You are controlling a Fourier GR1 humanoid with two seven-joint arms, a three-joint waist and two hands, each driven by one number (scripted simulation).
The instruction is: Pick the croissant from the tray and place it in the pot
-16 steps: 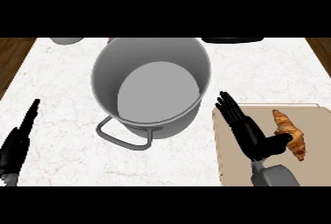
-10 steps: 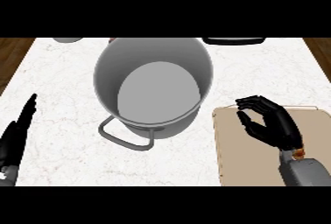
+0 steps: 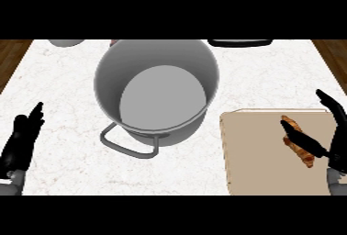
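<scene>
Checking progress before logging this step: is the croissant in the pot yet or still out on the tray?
Out. The croissant lies on the tray, partly behind the right robot hand; the pot shows only bare grey inside.

White marble counter (image 3: 61, 73) — grey object (image 3: 65, 42) top left, black object (image 3: 240, 42) top right.

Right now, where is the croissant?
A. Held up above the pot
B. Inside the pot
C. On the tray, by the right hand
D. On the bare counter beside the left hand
C. The croissant lies on the tray with the right hand spread open around it, while the pot shows nothing inside.
</scene>
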